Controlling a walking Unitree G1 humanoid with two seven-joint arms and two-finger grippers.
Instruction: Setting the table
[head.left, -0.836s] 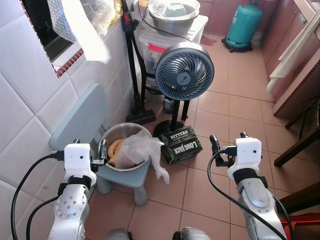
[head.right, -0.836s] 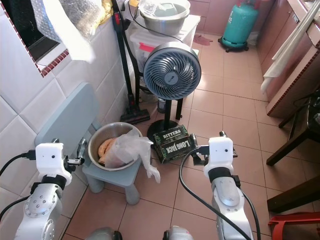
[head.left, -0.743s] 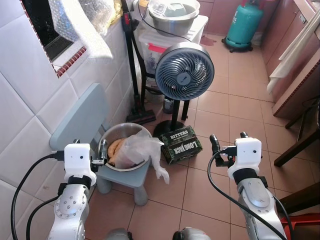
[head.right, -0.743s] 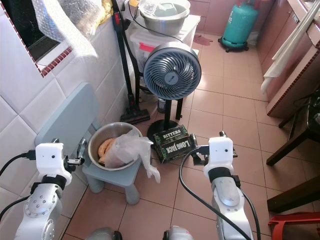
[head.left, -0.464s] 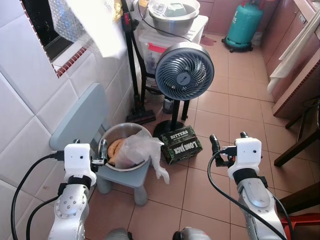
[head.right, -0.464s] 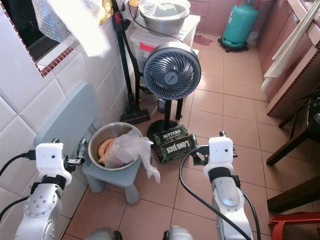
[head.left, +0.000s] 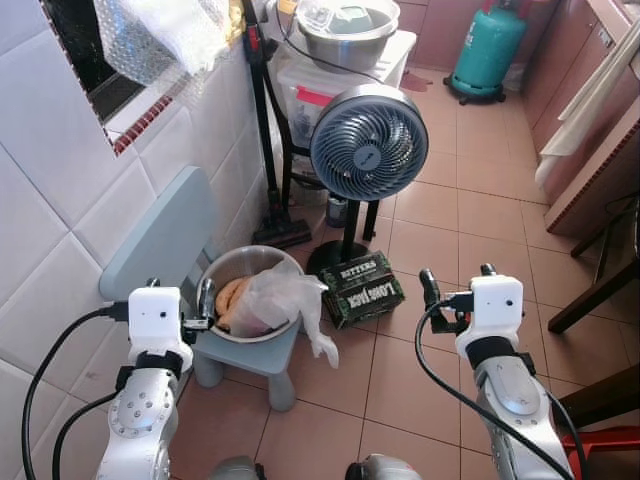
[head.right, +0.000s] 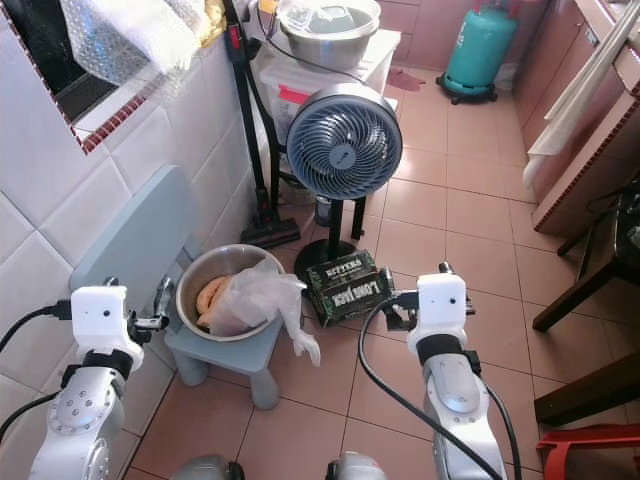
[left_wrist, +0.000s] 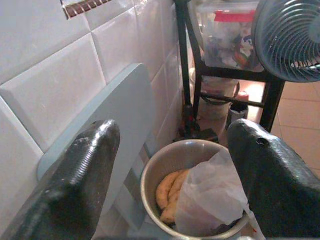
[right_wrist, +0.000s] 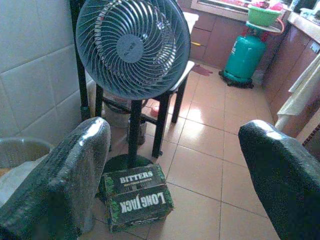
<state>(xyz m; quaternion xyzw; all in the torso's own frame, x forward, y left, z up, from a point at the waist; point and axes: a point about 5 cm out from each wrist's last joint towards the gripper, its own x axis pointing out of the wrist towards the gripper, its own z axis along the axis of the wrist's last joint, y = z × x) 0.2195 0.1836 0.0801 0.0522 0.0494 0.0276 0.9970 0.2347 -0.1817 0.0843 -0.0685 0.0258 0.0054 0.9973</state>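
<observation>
A metal bowl (head.left: 238, 254) sits on a small blue stool (head.left: 250, 355) by the tiled wall. It holds yellow, banana-like food (head.left: 230, 293) and a crumpled clear plastic bag (head.left: 278, 297). My left gripper (head.left: 180, 290) is open and empty, just left of the bowl and above the stool's edge. In the left wrist view, the left gripper (left_wrist: 172, 130) frames the bowl (left_wrist: 150, 172) between its black fingers. My right gripper (head.left: 457, 280) is open and empty over the floor tiles, to the right of a green "Bitters Long Jack" box (head.left: 362, 288).
A standing fan (head.left: 368, 142) is behind the box. Further back a large steel bowl (head.left: 345, 30) rests on a plastic storage bin. A teal gas cylinder (head.left: 487, 50) stands far back. The blue stool's backrest is by the wall. Dark furniture legs (head.left: 590, 290) are at the right.
The bubble wrap hanging at the window has flapped and now hangs bunched higher up. Both arms, the bowl and the box have stayed in place.
</observation>
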